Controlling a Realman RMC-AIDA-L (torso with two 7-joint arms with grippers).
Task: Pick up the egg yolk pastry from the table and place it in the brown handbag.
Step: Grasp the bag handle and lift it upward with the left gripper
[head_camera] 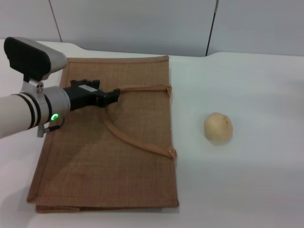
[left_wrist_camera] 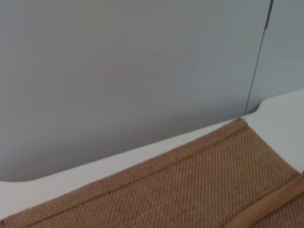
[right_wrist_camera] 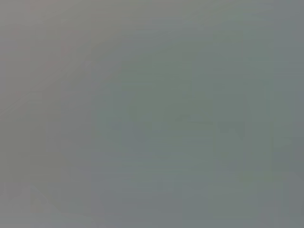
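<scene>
**Left gripper at the bag handle, pastry untouched on the table**

Head view: the brown handbag [head_camera: 118, 142] lies flat on the left half of the table [head_camera: 247, 190], its mouth with the looped strap handle facing the right side. The left gripper [head_camera: 113, 96] reaches over the bag from the left edge and its dark tip is at the upper side of the handle [head_camera: 142, 88] loop, near the bag's far edge. I cannot tell whether the fingers are closed on the strap or only beside it. The egg yolk pastry [head_camera: 218, 128] sits alone on the bare tabletop, right of the bag and well apart from it, about halfway between the near and far edges. The right arm is not seen here.

Left wrist view: only the woven bag surface [left_wrist_camera: 199, 190], a strip of handle at the corner of the picture, the table's far edge and the grey wall are shown. No fingers appear.

Right wrist view: only a flat grey field, nothing to recognise.

Risk, as I judge it: the bag is flat, so its mouth is closed. If the handle slips or is lifted too little, the pastry may have no opening to enter. A strong pull may also drag the whole bag toward the pastry and roll it away.
</scene>
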